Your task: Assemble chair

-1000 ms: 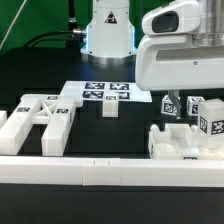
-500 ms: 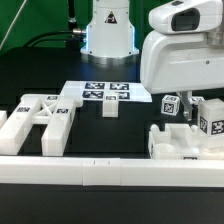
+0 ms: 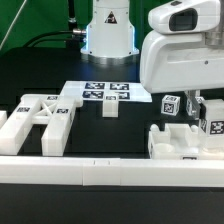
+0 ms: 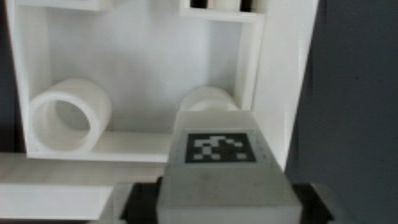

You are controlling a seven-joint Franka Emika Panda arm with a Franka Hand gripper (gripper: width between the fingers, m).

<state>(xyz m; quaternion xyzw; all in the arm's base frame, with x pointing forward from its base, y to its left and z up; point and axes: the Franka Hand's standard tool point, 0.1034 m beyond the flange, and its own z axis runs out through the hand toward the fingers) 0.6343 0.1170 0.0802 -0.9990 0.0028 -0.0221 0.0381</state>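
The exterior view sits low, just beyond the near edge of the black table [image 3: 40,80]. It looks slanting down across the table to the robot base [image 3: 108,30] at the far edge. The long white border rail [image 3: 100,175] runs close across its foreground, the marker board [image 3: 105,93] lies mid-table, and the arm [image 3: 180,55] looms large on the exterior view's right. The wrist view looks along the gripper [image 4: 222,200], very near a tagged piece [image 4: 219,150] that fills the gap between its fingers [image 4: 143,200], with a recessed white chair part [image 4: 107,60] right behind it. Both views share the region near the table's front edge on the exterior view's right, where that chair part [image 3: 180,140] appears to sit. I cannot tell which tagged cube there is the wrist view's piece.
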